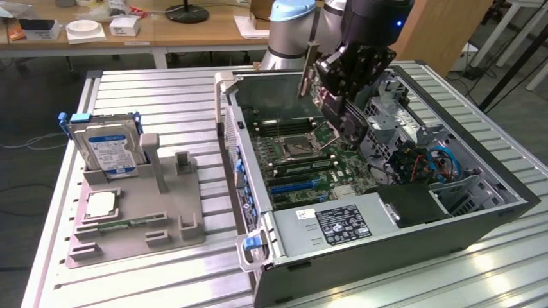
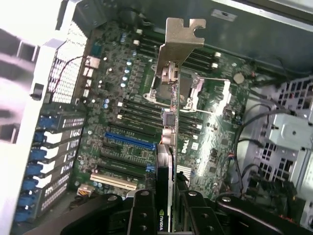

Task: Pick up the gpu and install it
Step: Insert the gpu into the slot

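Note:
The gpu (image 1: 310, 72), a thin dark card with a silvery end bracket, hangs on edge above the open computer case (image 1: 479, 221). My black gripper (image 1: 335, 86) is shut on it, over the motherboard (image 1: 296, 151). In the wrist view the gpu (image 2: 171, 73) appears edge-on, bracket pointing away from the camera, clamped between my gripper's (image 2: 166, 218) fingers (image 2: 142, 215). Beneath the card lie the motherboard's expansion slots, among them a blue slot (image 2: 129, 142). The card is clear of the board and touches no slot.
A grey parts fixture (image 1: 171, 215) on the exterior view's left carries a hard drive (image 1: 107, 146), a processor (image 1: 100, 204) and a memory stick (image 1: 128, 224). Inside the case are a power supply (image 1: 338, 224), a drive cage (image 1: 398, 119) and cables (image 1: 432, 163).

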Available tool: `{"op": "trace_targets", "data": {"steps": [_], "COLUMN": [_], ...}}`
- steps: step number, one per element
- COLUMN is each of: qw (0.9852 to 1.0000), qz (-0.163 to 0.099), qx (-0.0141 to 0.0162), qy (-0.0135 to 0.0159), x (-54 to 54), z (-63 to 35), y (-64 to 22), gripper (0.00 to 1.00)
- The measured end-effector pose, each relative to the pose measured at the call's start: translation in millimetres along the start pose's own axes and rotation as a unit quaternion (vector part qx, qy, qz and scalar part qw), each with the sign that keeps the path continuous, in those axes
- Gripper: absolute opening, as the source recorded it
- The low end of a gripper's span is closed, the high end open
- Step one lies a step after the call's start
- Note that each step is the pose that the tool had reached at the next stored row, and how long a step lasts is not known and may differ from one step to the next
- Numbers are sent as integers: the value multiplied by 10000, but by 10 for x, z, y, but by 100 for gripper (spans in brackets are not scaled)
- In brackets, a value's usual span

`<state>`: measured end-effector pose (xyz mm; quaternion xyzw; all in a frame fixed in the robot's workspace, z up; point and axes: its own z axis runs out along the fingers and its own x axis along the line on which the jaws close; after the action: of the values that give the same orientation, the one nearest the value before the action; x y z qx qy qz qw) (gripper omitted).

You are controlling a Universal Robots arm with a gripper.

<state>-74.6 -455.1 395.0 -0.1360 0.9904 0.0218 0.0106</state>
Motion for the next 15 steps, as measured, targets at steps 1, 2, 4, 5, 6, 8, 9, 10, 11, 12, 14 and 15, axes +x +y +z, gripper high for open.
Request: {"op": "trace_targets", "data": {"steps": [1, 2, 4, 5, 6, 8, 9, 10, 11, 12, 14, 15], "qw": [10000, 9998, 9994, 9990, 9985, 9974, 9967, 9959, 9951, 9940, 9919, 9907], "qz": [-90, -180, -359, -454, -544, -723, -813, -902, -992, -1089, -1267, -1357], "qx": [-2, -4, -10, -12, -14, -19, -22, -24, -27, -29, -34, -36], "qy": [3, 8, 15, 19, 22, 29, 32, 36, 40, 44, 51, 55], "x": [1, 1, 2, 2, 2, 3, 3, 3, 4, 4, 5, 5], "z": [12, 23, 46, 59, 70, 94, 106, 118, 130, 143, 166, 178], "y": [0, -1, -2, -2, -3, -4, -4, -5, -5, -6, -7, -7], "gripper": [26, 26, 26, 26, 26, 26, 26, 26, 26, 26, 26, 26]}}
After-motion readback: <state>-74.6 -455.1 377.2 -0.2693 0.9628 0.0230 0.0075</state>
